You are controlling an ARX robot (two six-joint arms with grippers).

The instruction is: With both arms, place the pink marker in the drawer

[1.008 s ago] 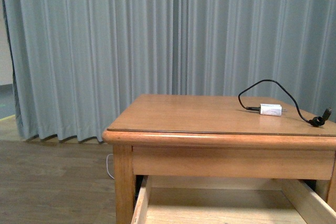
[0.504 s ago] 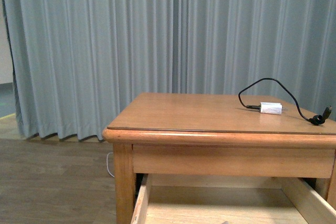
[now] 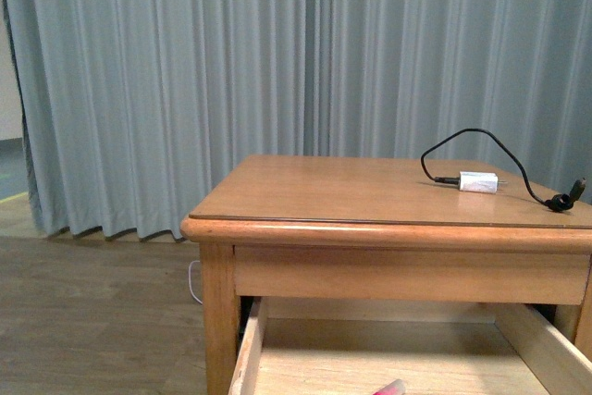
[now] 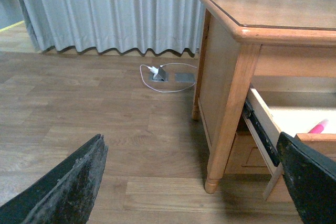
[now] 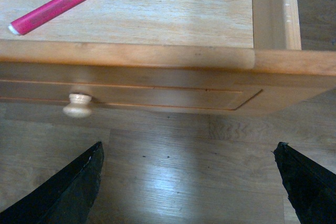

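Observation:
The pink marker [image 5: 59, 4] lies flat on the pale floor of the pulled-out drawer [image 5: 157, 56]; its tip shows at the bottom of the front view [image 3: 388, 388] and in the left wrist view [image 4: 318, 126]. The drawer's panel front and round knob [image 5: 77, 105] face my right gripper [image 5: 189, 182], which is open and empty over the floor, just in front of the drawer front. My left gripper [image 4: 194, 182] is open and empty, low over the floor beside the table's front leg [image 4: 226, 119]. The drawer's open side [image 4: 262, 124] is next to its one finger.
A wooden side table [image 3: 370, 193] carries a white charger plug [image 3: 478, 181] with a black cable [image 3: 518, 168]. Grey curtains [image 3: 231, 71] hang behind. A floor socket with a white cable [image 4: 160, 75] sits on the wood floor left of the table.
The front view has shifted downward a little: the table top appears higher and the marker's pink tip now shows in the drawer at the bottom edge.

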